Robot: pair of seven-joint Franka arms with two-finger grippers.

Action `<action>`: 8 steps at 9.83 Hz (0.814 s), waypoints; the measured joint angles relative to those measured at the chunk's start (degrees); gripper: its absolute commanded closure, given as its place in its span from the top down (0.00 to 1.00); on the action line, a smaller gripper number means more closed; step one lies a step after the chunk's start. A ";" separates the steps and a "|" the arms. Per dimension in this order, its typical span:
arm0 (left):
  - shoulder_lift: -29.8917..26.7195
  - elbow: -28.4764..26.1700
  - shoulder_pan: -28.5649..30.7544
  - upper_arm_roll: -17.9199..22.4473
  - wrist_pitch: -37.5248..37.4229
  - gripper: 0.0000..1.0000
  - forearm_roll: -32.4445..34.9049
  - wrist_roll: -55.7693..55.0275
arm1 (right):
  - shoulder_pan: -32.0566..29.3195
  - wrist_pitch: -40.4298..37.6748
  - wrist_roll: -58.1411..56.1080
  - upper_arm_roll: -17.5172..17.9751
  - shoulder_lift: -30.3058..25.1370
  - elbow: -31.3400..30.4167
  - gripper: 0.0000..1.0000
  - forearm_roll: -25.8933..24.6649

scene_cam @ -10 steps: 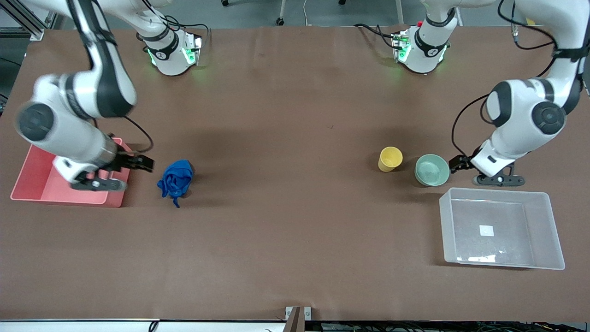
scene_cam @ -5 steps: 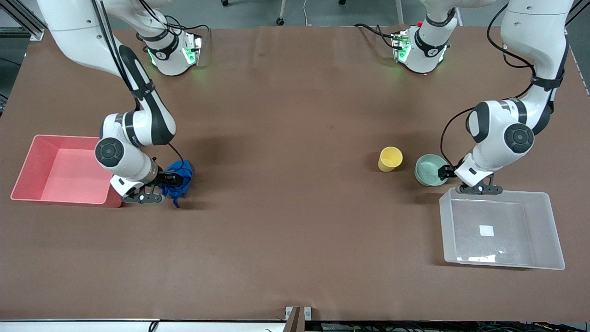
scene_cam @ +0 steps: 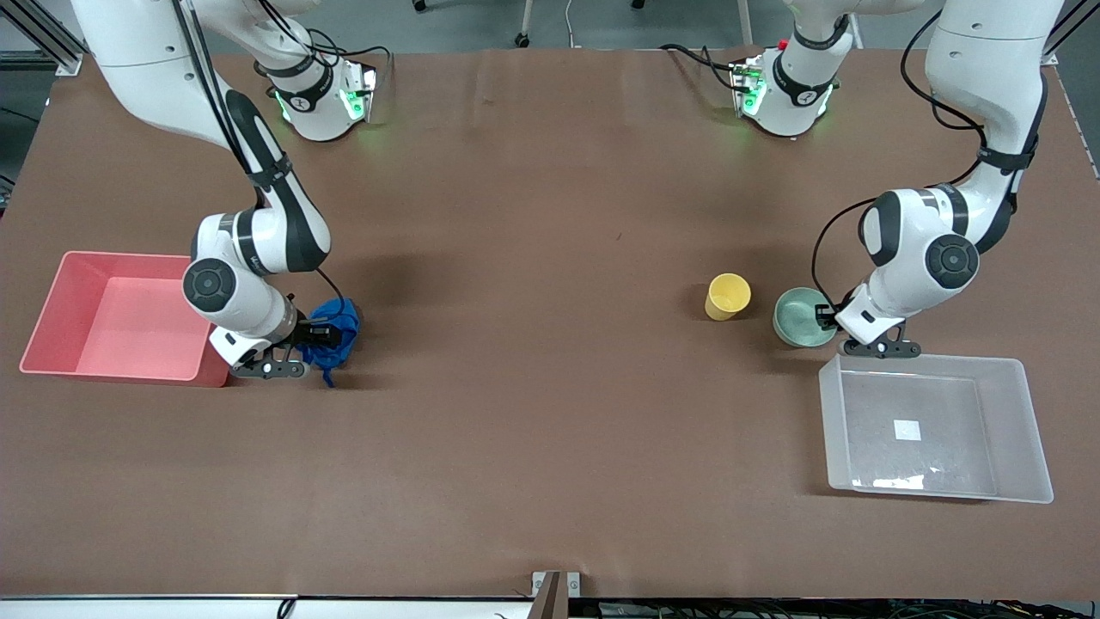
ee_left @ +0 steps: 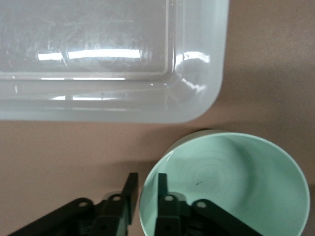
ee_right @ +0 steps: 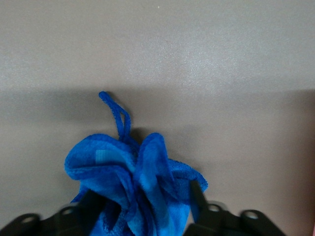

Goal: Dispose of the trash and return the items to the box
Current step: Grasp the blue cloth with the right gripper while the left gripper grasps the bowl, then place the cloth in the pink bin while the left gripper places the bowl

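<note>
On the brown table beside the pink bin (scene_cam: pixel 112 316) sits the wrinkly blue cloth (scene_cam: pixel 333 338), between the right gripper's (scene_cam: pixel 311 337) closing jaws. The left gripper (scene_cam: pixel 827 316), a bit closer than before, is closing on the smooth round green bowl's (scene_cam: pixel 799 316) rim. The yellow cup (scene_cam: pixel 728 296) stands beside it. The clear box (scene_cam: pixel 935 427) has a blank white sticker.

You see two glossy white arms with black joint bands, round dark grey joint caps, looping black cables, green-lit bases.
</note>
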 measured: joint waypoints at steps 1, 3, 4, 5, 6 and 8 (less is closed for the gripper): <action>-0.67 -0.02 -0.02 -0.20 -0.03 0.00 -0.23 0.05 | -0.07 1.41 0.12 -0.01 0.06 -0.68 0.01 1.08; -3.59 0.00 -0.03 -0.28 -0.25 0.00 -0.34 0.05 | -0.10 3.38 0.13 -0.01 0.11 -1.56 0.01 2.96; -5.40 0.32 -0.01 -0.26 -0.77 0.00 -0.39 0.05 | -0.10 3.35 0.15 -0.01 0.10 -1.44 0.01 3.21; -7.33 1.56 0.00 -0.23 -2.82 0.00 -1.12 0.05 | -0.10 1.69 0.16 -0.01 -0.01 -0.84 0.01 3.23; -8.93 4.22 0.01 -0.12 -6.52 0.00 -2.13 0.05 | -0.10 -3.50 0.25 -0.02 -0.77 0.95 0.01 3.25; -9.56 13.33 0.06 0.93 -14.92 0.00 -2.59 0.05 | -0.56 -21.53 0.40 -0.51 -5.97 8.61 0.01 3.28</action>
